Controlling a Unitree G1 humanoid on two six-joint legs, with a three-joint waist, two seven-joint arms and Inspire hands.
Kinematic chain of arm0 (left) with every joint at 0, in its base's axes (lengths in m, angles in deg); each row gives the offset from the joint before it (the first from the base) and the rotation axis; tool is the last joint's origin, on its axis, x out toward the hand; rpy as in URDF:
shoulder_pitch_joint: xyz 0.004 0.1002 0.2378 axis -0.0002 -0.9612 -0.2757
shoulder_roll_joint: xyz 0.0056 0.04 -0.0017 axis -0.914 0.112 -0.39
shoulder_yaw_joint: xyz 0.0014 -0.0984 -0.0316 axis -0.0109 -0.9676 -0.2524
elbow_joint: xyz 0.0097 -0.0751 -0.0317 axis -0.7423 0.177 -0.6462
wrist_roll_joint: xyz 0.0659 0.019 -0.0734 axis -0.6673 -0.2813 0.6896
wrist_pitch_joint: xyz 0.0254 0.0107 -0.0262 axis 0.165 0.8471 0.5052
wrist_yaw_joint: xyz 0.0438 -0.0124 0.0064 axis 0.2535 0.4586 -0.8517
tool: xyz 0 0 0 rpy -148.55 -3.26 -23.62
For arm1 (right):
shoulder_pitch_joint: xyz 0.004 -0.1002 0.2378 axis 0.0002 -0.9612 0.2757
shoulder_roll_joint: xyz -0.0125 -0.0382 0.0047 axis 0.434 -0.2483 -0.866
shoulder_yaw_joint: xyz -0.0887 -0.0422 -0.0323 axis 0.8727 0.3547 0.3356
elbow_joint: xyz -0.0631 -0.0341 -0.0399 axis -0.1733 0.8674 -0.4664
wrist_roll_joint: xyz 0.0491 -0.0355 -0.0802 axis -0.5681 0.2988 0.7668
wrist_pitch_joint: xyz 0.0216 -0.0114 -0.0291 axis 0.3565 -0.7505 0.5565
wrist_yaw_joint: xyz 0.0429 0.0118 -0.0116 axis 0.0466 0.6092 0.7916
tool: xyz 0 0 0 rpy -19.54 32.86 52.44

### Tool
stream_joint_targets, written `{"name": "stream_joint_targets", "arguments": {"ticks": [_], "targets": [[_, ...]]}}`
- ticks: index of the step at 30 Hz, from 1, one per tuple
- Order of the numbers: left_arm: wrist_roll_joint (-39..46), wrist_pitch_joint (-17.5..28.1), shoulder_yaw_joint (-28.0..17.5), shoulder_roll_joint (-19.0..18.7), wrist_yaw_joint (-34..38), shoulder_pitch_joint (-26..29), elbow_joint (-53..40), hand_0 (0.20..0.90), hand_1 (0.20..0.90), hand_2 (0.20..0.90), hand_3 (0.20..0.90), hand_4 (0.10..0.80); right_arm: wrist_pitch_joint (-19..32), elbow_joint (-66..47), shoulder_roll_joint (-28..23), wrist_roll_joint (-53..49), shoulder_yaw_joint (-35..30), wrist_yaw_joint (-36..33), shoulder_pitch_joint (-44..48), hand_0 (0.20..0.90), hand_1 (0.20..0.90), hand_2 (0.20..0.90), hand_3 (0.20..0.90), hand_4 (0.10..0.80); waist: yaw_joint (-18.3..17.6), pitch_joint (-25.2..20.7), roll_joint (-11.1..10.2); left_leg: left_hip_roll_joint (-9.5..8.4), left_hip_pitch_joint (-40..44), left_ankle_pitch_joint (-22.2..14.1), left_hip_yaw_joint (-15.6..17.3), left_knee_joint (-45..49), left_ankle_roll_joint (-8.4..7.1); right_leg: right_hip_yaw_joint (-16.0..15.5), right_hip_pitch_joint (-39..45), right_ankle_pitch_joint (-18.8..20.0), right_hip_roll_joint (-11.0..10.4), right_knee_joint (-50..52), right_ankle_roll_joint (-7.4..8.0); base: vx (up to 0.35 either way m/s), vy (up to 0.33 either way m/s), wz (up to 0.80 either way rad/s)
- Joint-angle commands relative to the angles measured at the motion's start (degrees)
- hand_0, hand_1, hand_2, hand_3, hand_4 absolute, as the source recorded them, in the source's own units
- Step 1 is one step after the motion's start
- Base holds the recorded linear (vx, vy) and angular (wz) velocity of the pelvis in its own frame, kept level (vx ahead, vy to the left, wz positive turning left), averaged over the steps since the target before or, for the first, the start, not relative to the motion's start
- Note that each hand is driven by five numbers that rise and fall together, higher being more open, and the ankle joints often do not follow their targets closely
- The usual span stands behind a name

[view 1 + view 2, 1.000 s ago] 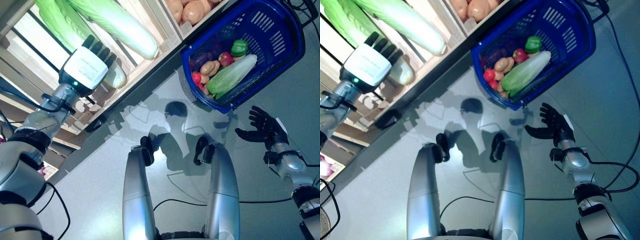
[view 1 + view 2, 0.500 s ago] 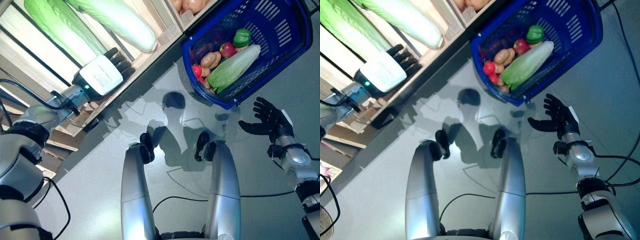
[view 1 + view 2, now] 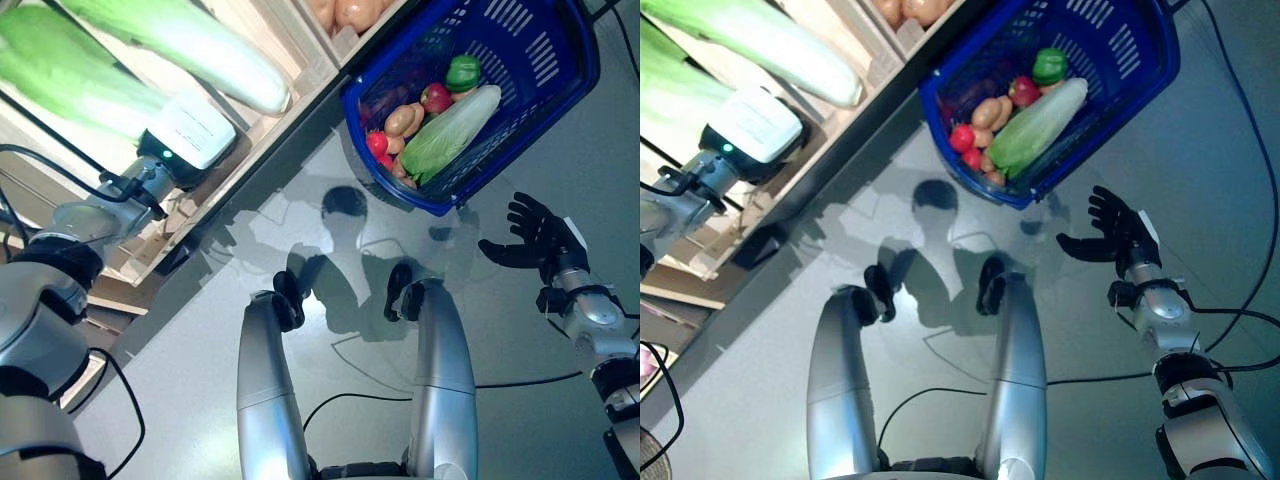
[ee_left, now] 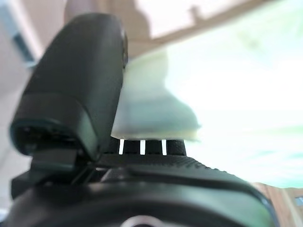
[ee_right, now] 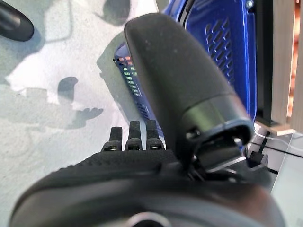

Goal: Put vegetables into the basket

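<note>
While the wooden shelf (image 3: 300,60) ran across the far left of the scene, two long pale-green napa cabbages lay on its slats, one cabbage (image 3: 190,45) toward the right and another cabbage (image 3: 70,90) further left. To the right of the shelf, on the grey floor (image 3: 200,330), stood the blue basket (image 3: 540,90), just beside the shelf's end. Inside the basket lay a third napa cabbage (image 3: 450,120), slanting across it, with a green pepper (image 3: 462,72), a red apple-like piece (image 3: 435,97), brown potatoes (image 3: 403,120) and small red tomatoes (image 3: 378,145) packed along its far-left side. More potatoes (image 3: 345,12) sat in a shelf bin at the far edge.

The left hand (image 3: 188,135) was reached in at the shelf, its white back showing between the two shelf cabbages; its fingers were tucked out of sight against the produce. In the left wrist view the thumb (image 4: 75,85) stood up beside a pale cabbage mass (image 4: 156,109), close against it, but whether the hand had closed on it I could not tell.

The right hand (image 3: 535,240) hung over the floor on the near right, below the basket and apart from it, fingers spread wide and holding nothing.
</note>
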Motion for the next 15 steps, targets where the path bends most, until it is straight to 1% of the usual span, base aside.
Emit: {"name": "stream_joint_targets", "arguments": {"ticks": [1,5,8,10,12,14,15], "targets": [[4.8,-7.7,-6.6,-5.9,-1.2,1.5,5.2,0.3,0.3,0.3,0.3,0.4,5.4,1.1,-7.0,-4.3,-5.4,1.0,0.7,0.9,0.9,0.9,0.9,0.8,0.3,-0.3,0.3,0.6,5.7,0.2,-0.3,-6.7,-2.71,0.5,7.7,5.8,-3.1,-8.9,2.84,0.0,0.0,0.0],[4.3,-6.9,-8.0,-6.9,-1.2,-0.3,4.6,0.3,0.3,0.3,0.3,0.4,5.3,1.2,-6.7,-4.2,-5.9,1.0,-0.1,0.9,0.9,0.9,0.9,0.8,0.2,-0.3,0.7,0.65,8.4,0.6,0.2,-8.0,-3.19,0.8,10.2,6.0,-2.8,-10.3,2.98,-0.007,-0.008,0.0],[4.2,-5.3,-8.9,-7.1,0.7,-1.4,4.0,0.3,0.3,0.3,0.3,0.4,5.6,1.5,-6.2,-4.1,-5.9,1.4,-0.6,0.9,0.9,0.9,0.9,0.8,0.1,-0.3,1.2,0.49,11.8,1.1,0.8,-9.9,-3.45,0.8,13.4,6.1,-2.6,-11.8,2.92,0.0,0.0,0.0],[4.0,-3.8,-9.5,-7.3,2.2,-2.2,3.5,0.3,0.3,0.3,0.3,0.4,5.9,1.5,-5.7,-4.0,-6.0,1.8,-1.3,0.9,0.9,0.9,0.9,0.8,-0.1,-0.3,1.4,0.33,14.3,1.4,1.2,-11.1,-3.51,0.6,15.9,6.1,-2.7,-12.8,2.84,0.008,-0.028,-0.01],[5.4,-1.2,-10.8,-7.7,5.1,-3.4,2.5,0.3,0.3,0.3,0.3,0.4,6.2,1.1,-4.4,-3.2,-6.1,1.9,-2.3,0.9,0.9,0.9,0.9,0.8,-0.2,-0.3,1.4,0.14,18.4,1.7,1.5,-12.6,-3.47,0.2,20.2,6.3,-2.8,-14.2,2.72,0.05,-0.071,-0.01],[6.7,2.2,-12.2,-7.9,7.7,-5.2,1.9,0.3,0.3,0.3,0.3,0.4,6.9,1.2,-2.9,-2.4,-6.1,2.0,-3.8,0.9,0.9,0.9,0.9,0.8,-0.1,-2.1,1.5,0.02,21.3,1.9,1.9,-14.2,-3.19,-0.1,23.0,6.2,-2.9,-15.5,2.67,0.097,-0.06,0.02],[6.9,2.9,-12.5,-8.0,8.0,-5.6,1.8,0.3,0.3,0.3,0.3,0.4,6.8,1.2,-2.5,-2.1,-6.1,1.9,-4.1,0.9,0.9,0.9,0.9,0.8,0.0,-2.6,1.4,-0.08,21.9,1.9,2.0,-14.5,-3.12,-0.2,23.6,6.2,-3.0,-15.8,2.68,0.097,-0.058,0.04]]}}
